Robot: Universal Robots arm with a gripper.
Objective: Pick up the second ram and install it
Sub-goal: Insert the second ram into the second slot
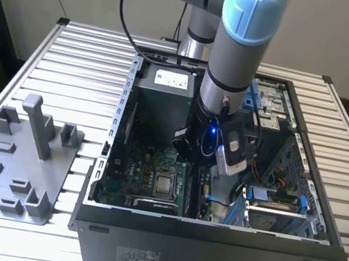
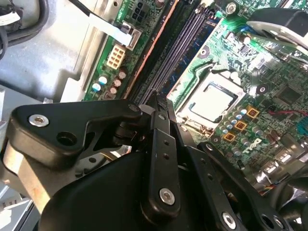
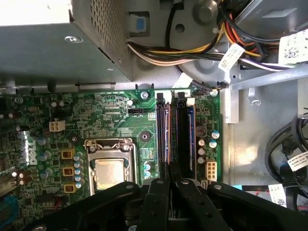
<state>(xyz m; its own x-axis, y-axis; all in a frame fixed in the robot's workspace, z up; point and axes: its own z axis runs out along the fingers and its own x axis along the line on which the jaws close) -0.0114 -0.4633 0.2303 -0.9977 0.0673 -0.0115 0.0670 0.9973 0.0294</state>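
Gripper (image 3: 171,185) inside the open computer case (image 1: 206,258), fingers pinched nearly together over the memory slots (image 3: 173,134), second ram (image 3: 184,132) standing in a slot just ahead, processor socket (image 3: 109,168) beside, cables (image 3: 192,48) beyond.

Open black computer case (image 1: 206,258) on slatted table (image 1: 80,53), grey plastic tray (image 1: 12,169) beside it
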